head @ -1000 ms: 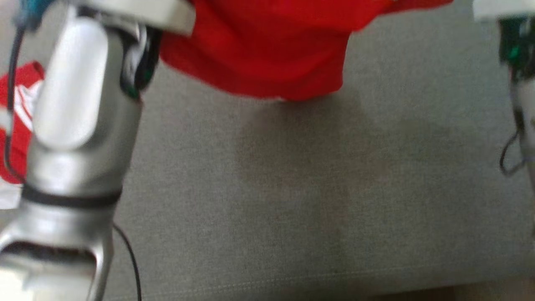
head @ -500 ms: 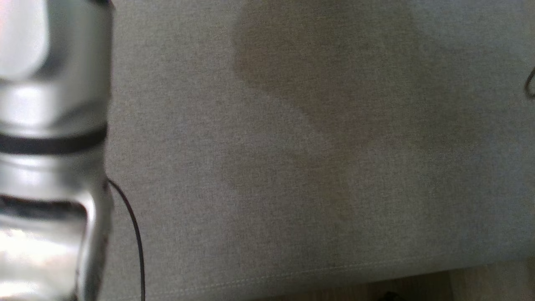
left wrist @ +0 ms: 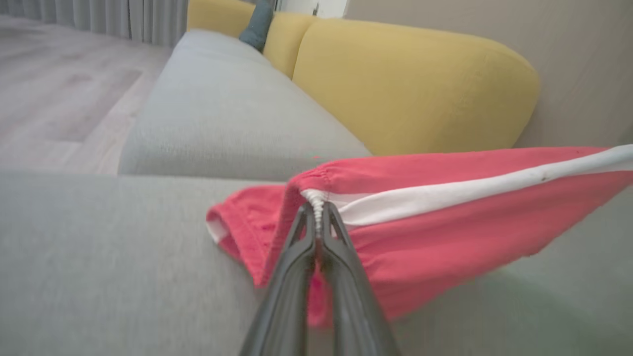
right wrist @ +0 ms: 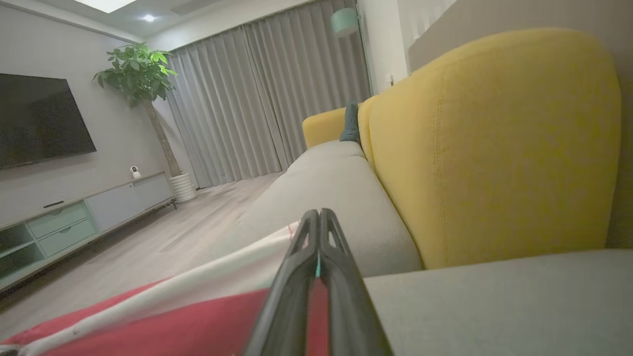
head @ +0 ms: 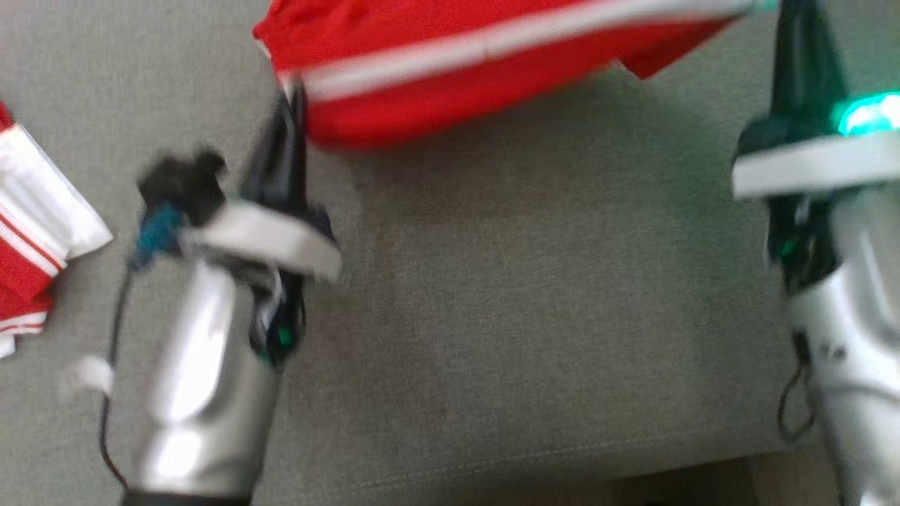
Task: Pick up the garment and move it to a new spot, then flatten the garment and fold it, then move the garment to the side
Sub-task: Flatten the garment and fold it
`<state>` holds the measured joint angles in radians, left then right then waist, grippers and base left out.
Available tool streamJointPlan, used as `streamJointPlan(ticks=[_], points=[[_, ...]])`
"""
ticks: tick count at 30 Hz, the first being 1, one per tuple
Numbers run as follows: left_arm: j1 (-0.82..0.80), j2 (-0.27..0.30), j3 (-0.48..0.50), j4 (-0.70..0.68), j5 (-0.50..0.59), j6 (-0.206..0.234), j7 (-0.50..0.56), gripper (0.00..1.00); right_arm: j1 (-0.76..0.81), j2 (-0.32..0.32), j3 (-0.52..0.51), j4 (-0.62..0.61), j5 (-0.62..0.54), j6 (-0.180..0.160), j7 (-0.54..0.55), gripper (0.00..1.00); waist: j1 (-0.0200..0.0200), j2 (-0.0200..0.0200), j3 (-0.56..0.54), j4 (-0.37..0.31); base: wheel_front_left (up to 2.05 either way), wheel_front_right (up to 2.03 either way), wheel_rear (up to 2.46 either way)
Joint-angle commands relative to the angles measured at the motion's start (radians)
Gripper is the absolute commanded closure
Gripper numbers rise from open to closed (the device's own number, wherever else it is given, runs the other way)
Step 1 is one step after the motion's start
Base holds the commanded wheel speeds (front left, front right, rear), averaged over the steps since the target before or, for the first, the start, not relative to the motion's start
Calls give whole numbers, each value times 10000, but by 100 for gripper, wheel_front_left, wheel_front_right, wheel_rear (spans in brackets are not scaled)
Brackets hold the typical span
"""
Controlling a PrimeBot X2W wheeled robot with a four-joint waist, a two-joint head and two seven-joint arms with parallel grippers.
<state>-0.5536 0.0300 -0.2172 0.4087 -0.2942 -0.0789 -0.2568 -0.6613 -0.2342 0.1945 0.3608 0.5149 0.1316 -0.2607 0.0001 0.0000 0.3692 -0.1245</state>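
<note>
The garment (head: 457,70), red with a white stripe, hangs stretched as a band above the grey sofa seat (head: 534,302) at the top of the head view. My left gripper (head: 292,98) is shut on its left end. In the left wrist view the fingers (left wrist: 301,237) pinch the gathered waistband of the garment (left wrist: 445,222). My right gripper (head: 793,17) is shut on the garment's right end at the top right. From the right wrist, the closed fingers (right wrist: 301,247) rise over the red and white cloth (right wrist: 173,321).
A second red and white garment (head: 28,232) lies folded on the seat at the far left. Yellow backrests (left wrist: 410,84) stand behind the seat. The seat's front edge (head: 562,457) runs along the bottom, wooden floor (right wrist: 163,237) beyond. A TV cabinet (right wrist: 74,222) and plant (right wrist: 138,74) stand across the room.
The head camera has hardly moved. Both grippers have come into the head view, and the garment is now pulled out taut between them with its white stripe showing.
</note>
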Motion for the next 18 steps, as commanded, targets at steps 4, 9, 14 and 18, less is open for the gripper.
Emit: streamJointPlan(ticks=[4, 9, 14, 18], points=[[1084, 205, -57, -614, -505, 177, -48, 100, 1290, 116, 216, -693, 290, -9, -10, 100, -1, 0, -752, -190, 0, 0, 0], [2358, 204, -160, -956, -930, 366, -49, 100, 2647, 269, 247, -921, 431, -9, -10, 100, -1, 0, -1590, -221, 0, 0, 0], [3522, 203, -210, -1417, -1358, 564, -49, 100, 3712, 371, 161, -1094, 564, -9, -10, 100, -1, 0, -2274, -193, 0, 0, 0], [4094, 203, -240, -1844, -1625, 766, -49, 100, 4212, 316, 127, -1434, 622, -9, -10, 100, -1, 0, -2433, -90, 0, 0, 0]])
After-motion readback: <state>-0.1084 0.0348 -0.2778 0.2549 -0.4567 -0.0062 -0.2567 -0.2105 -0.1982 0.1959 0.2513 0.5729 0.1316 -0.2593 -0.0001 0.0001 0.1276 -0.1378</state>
